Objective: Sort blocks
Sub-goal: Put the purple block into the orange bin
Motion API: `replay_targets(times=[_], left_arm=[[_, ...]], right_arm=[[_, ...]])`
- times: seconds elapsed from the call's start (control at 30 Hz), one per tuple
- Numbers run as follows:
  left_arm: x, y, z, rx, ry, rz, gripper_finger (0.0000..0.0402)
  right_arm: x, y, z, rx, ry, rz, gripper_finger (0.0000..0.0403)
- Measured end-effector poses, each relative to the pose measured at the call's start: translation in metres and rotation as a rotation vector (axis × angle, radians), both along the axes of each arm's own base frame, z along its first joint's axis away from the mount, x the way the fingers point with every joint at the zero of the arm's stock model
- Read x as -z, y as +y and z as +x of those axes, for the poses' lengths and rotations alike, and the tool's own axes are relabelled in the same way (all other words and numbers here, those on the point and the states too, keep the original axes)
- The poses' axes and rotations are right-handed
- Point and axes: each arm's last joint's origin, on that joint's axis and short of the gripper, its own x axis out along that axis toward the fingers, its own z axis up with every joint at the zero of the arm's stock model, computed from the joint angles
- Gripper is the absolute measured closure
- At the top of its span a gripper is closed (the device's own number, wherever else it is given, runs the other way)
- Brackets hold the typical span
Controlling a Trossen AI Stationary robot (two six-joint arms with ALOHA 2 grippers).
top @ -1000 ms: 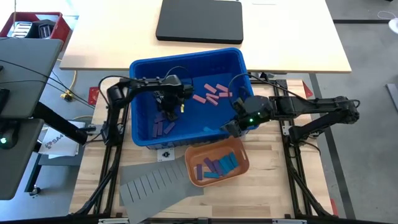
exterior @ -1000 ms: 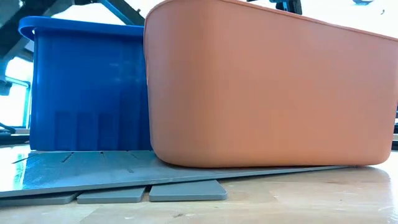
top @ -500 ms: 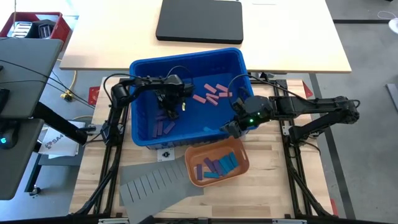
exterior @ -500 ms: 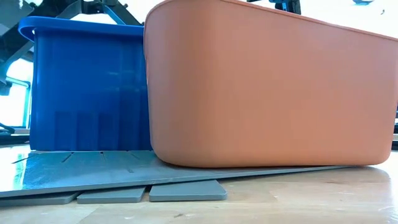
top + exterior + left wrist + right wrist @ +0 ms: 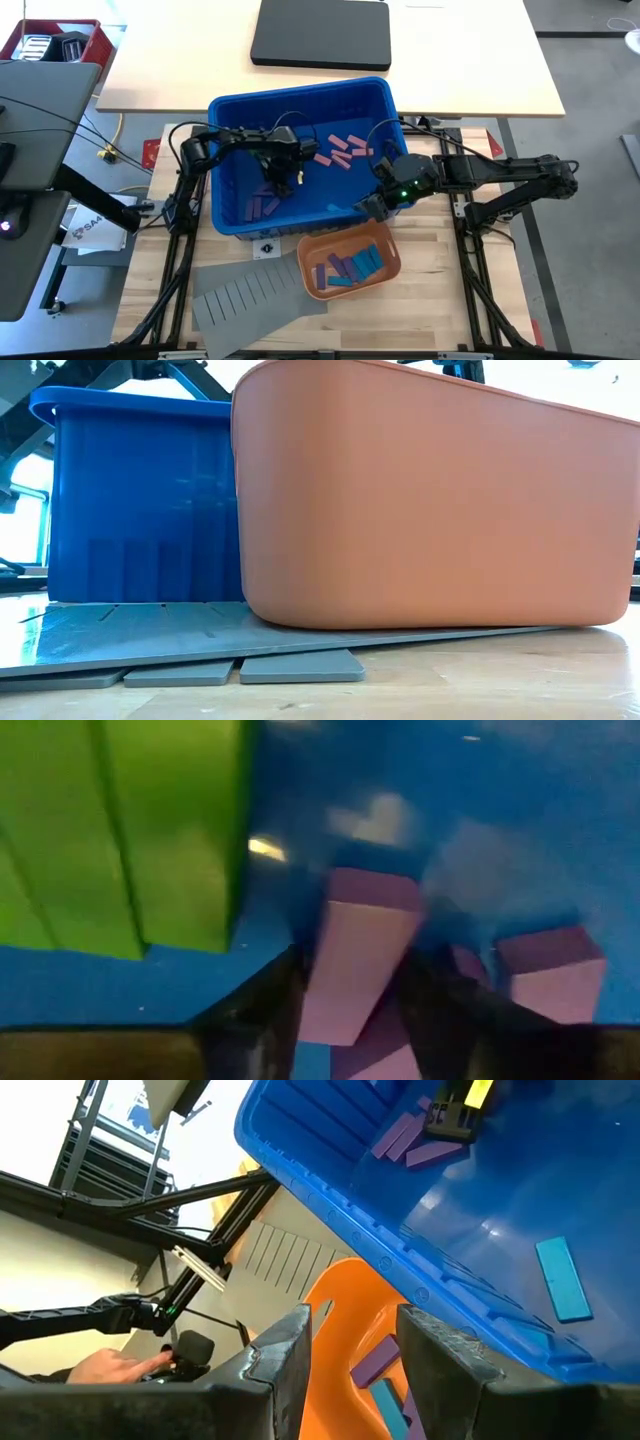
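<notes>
Left hand (image 5: pixel 345 1010) inside the deep blue plastic bin (image 5: pixel 372 95) has narrowed its fingers around a flat purple rectangular block (image 5: pixel 358 952), so a pickup looks under way. Right hand (image 5: pixel 350 1342), spread and empty, waits over the bin's near wall, above the orange-red plastic tray (image 5: pixel 312 247).

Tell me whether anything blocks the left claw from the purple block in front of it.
Nothing visible does: the left claw already straddles the purple block on the blue bin floor; green blocks sit off to one side.
</notes>
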Motion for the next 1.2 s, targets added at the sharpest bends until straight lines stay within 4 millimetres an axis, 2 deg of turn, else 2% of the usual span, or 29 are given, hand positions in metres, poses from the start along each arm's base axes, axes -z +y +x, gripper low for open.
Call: replay_targets(times=[0.13,0.2,0.37,0.6,0.73,0.87,1.03,1.2], left_arm=[[-0.005,-0.006,0.001,0.056,-0.004,-0.014,0.0316],[-0.016,-0.008,0.000,0.072,-0.031,-0.004,0.0317],[-0.071,-0.008,-0.005,0.067,-0.199,0.085,0.0317],[-0.177,-0.021,-0.033,-0.011,-0.643,0.160,0.0317],[-0.232,-0.037,-0.051,-0.052,-1.021,0.153,0.0317],[-0.279,-0.050,-0.064,-0.035,-1.381,0.133,0.0317],[-0.320,-0.060,-0.078,-0.028,-1.698,0.117,0.0317],[-0.338,-0.064,-0.079,0.004,-1.852,0.055,0.0317]], right_arm=[[-0.001,0.000,0.001,0.007,-0.012,0.010,0.0258],[-0.004,0.000,0.002,0.009,-0.045,0.011,0.0258],[-0.012,-0.004,0.007,0.021,-0.141,0.013,0.0258],[-0.027,-0.017,0.015,0.033,-0.321,-0.061,0.0258],[-0.037,-0.027,0.021,0.041,-0.452,-0.166,0.0258],[-0.038,-0.036,0.034,0.063,-0.535,-0.225,0.0258],[-0.029,-0.046,0.055,0.055,-0.594,-0.217,0.0229],[-0.028,-0.050,0.071,0.077,-0.713,-0.207,0.0169]])
